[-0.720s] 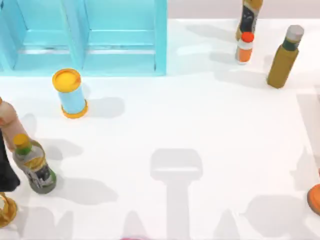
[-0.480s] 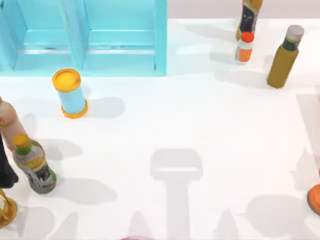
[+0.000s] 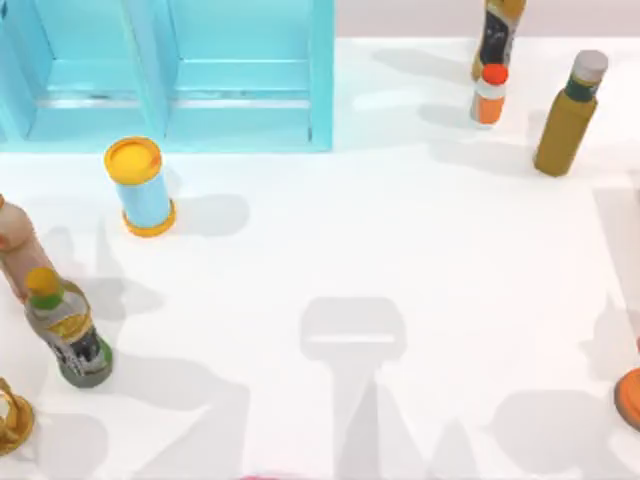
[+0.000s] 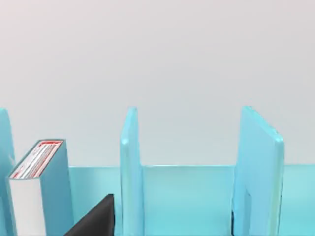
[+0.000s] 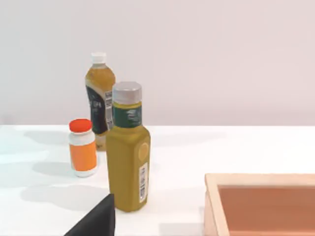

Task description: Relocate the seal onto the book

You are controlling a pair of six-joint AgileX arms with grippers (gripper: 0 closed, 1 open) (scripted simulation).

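I cannot tell if the left claw (image 4: 93, 221), right in front of the blue cabinet (image 4: 187, 196), or the right claw (image 5: 93, 221) is open or closed, and the book (image 4: 49, 191) stands up tall inside the cabinet's end slot, white pages facing out.

Open table (image 3: 400, 240) between bottles (image 3: 66, 330)

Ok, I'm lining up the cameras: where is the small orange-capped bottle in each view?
Top view: the orange-capped bottle stands at the table's upper right, just in front of a dark-labelled bottle.
Right wrist view: it stands close to the same dark-labelled bottle.
Left wrist view: this camera faces the light-blue cabinet instead.
Shared landmark: the grey-capped olive bottle nearby.
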